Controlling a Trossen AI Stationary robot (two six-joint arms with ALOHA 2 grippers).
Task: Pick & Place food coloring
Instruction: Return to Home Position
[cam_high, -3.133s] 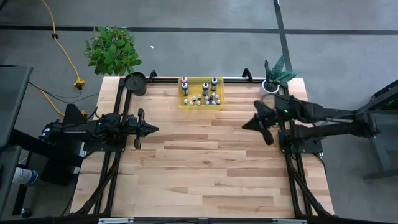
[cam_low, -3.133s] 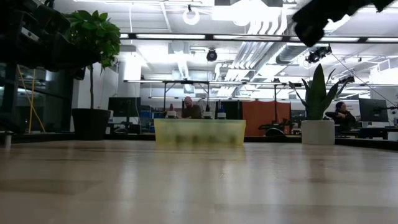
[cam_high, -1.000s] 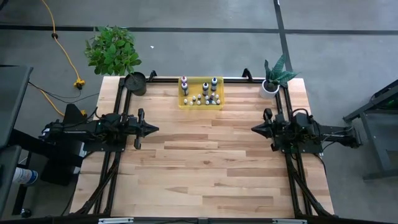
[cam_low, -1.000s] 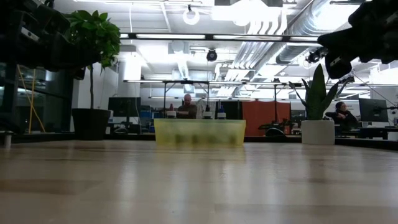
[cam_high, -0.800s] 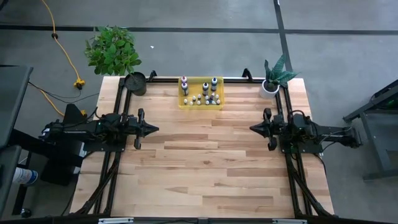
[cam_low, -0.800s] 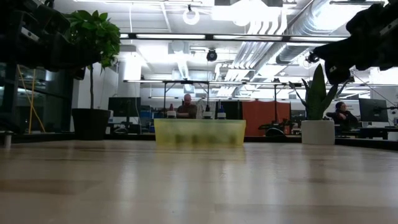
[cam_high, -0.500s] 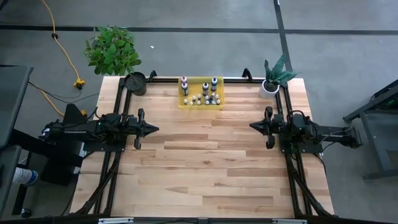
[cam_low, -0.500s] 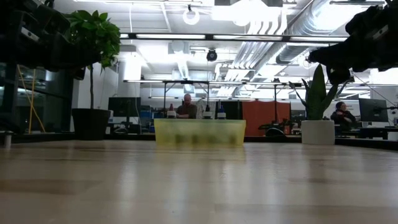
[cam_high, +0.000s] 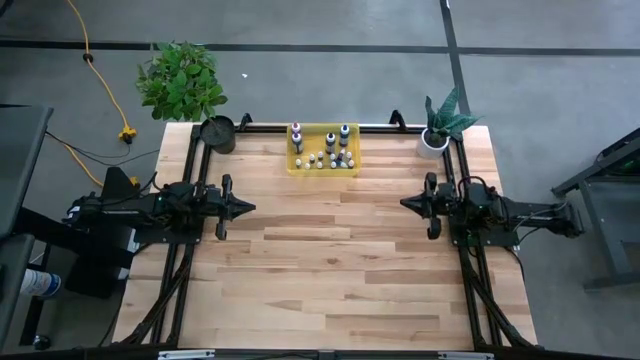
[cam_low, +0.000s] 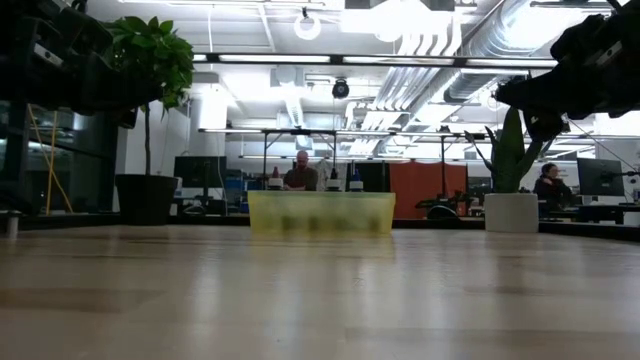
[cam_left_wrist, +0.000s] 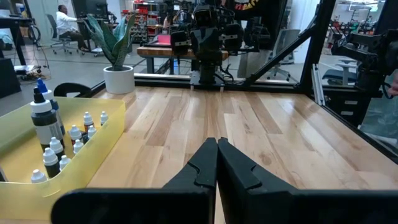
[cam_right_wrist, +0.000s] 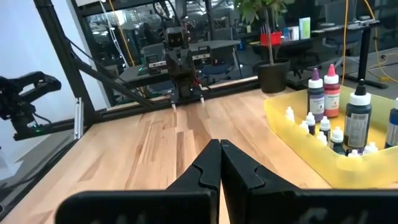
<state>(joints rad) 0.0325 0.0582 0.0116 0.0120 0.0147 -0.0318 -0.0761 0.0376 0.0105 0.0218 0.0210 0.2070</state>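
The food coloring (cam_high: 323, 150) is a set of tiny bottles standing upright in a yellow see-through bin (cam_high: 297, 166) at the middle of the table's far edge. A few bottles are taller with dark or pink bodies (cam_right_wrist: 331, 93); the small ones have white caps. My left gripper (cam_high: 250, 208) is shut and rests level at the table's left side. My right gripper (cam_high: 403, 204) is shut and rests level at the right side. Both grippers point at each other across the table, well short of the bin. Each wrist view shows its own fingertips together: left (cam_left_wrist: 217, 142), right (cam_right_wrist: 220, 143).
A small white plant pot (cam_high: 433, 140) stands at the far right corner and a black pot (cam_high: 217, 133) at the far left corner. Bare wooden tabletop (cam_high: 330, 260) lies between the arms. A person (cam_low: 303, 172) sits in the room beyond the bin.
My right gripper has swung a little at the wrist and come to point level toward the table's left edge, then settled. It stays shut. The bottles and the bin have not moved.
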